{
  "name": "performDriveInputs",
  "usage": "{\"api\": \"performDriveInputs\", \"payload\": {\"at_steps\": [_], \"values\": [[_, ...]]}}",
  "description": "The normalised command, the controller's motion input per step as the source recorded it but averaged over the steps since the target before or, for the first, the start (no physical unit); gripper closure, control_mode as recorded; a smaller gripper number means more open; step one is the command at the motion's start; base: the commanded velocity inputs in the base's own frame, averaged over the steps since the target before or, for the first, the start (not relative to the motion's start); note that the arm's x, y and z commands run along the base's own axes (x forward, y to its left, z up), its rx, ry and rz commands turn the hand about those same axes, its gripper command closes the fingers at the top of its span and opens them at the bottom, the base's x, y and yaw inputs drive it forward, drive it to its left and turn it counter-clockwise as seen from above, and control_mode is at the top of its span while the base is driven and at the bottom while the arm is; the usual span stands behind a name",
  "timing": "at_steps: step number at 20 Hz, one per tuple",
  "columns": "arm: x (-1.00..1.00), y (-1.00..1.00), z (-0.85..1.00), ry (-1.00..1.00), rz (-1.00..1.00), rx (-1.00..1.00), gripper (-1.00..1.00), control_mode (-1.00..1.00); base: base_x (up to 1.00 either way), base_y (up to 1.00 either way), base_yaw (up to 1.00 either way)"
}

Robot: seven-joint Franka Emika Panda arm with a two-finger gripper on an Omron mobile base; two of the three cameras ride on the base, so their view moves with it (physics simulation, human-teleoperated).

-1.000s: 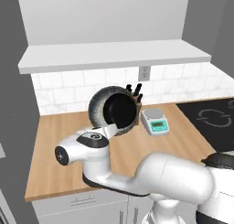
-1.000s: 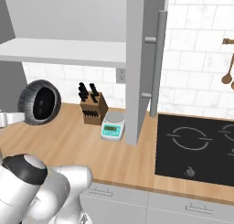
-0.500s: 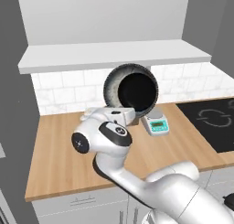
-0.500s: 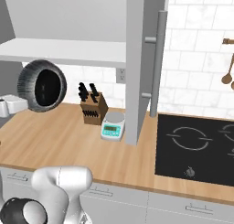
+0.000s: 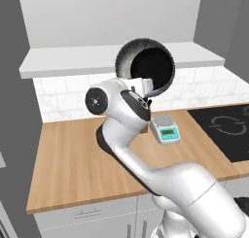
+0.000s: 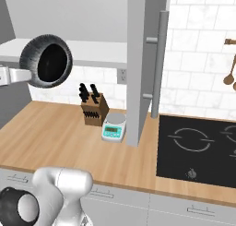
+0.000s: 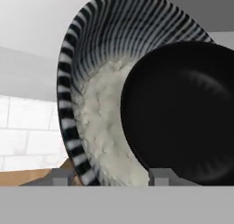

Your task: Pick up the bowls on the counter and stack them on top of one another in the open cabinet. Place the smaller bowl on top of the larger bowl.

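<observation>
Two bowls carried nested: smaller bowl [image 7: 183,113] inside larger bowl [image 7: 98,127], both tipped on edge, held aloft at open cabinet [image 5: 73,62] board level, above counter [image 5: 73,154]. Gripper [image 7: 107,176] clamped on rim (larger bowl's rim, seemingly). Rigid, glossy, likely slippery; inner bowl judged liable to slide out; rim grip advised.

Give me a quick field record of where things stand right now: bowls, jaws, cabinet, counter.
larger bowl: held up in the air, tipped on edge, in front of the open cabinet's bottom board
smaller bowl: nested inside the larger bowl, carried along with it
gripper: jaws closed on the larger bowl's rim
open cabinet: nothing on the visible part of its white board
counter: holds a digital scale and a knife block
</observation>
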Motion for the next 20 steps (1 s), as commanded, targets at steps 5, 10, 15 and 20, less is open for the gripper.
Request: {"api": "performDriveInputs", "payload": {"at_steps": [5, 10, 15, 20], "values": [[0.48, -0.02, 0.69, 0.5, 0.0, -0.04, 1.0, -1.0, 0.0, 0.0, 0.0], [0.3, 0.0, 0.0, 0.0, 0.0, 0.0, 1.0, -1.0, 0.0, 0.0, 0.0], [0.8, -0.04, 0.0, 0.0, 0.0, 0.0, 1.0, -1.0, 0.0, 0.0, 0.0], [1.0, -0.05, 0.0, 0.0, 0.0, 0.0, 1.0, -1.0, 0.0, 0.0, 0.0]]}}
